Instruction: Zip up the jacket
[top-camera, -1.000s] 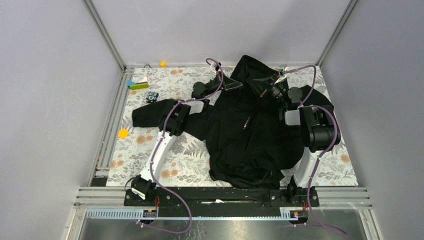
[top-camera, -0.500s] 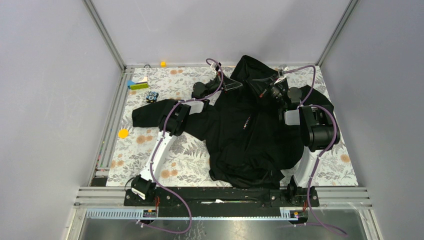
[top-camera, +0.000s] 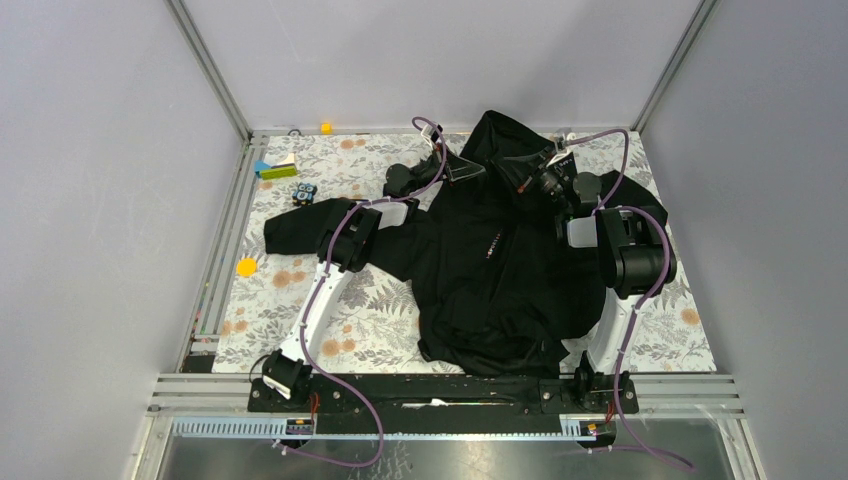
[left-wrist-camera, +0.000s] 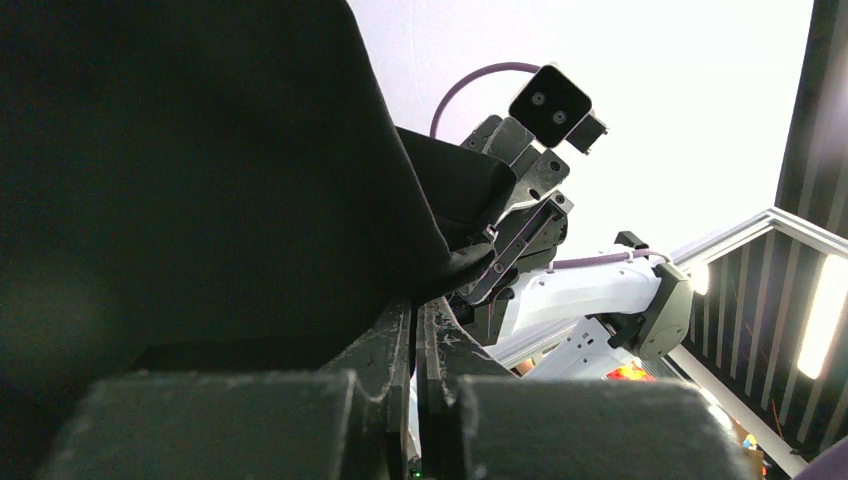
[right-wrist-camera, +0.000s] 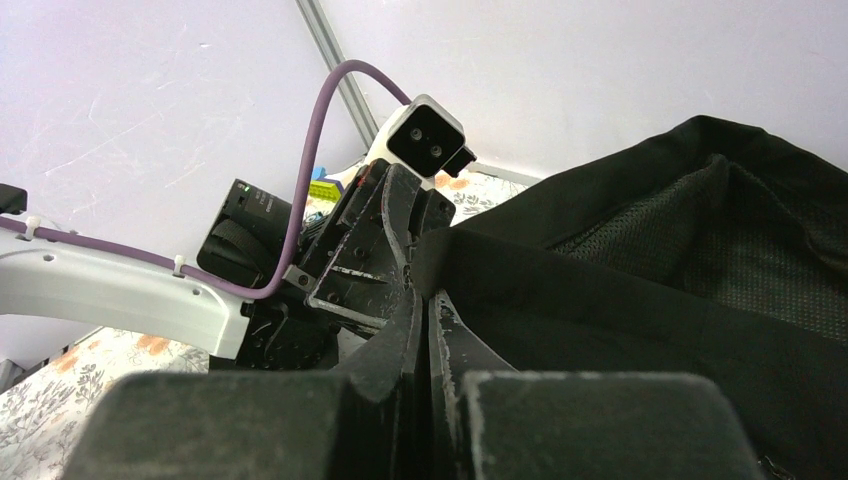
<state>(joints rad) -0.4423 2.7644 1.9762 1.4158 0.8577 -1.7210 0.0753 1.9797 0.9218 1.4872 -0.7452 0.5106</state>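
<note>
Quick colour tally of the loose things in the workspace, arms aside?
Black: 2, the jacket and a small blue-dotted block.
Yellow: 2, a disc and a cube.
Green: 1, a bar; blue and white bits beside it are too small to count.
Total: 5.

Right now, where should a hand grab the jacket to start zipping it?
Probably the bottom hem of the jacket, at the centre front, coming from the near edge: it lies bunched there, facing the arm bases. The zipper pull is too dark to see.
</note>
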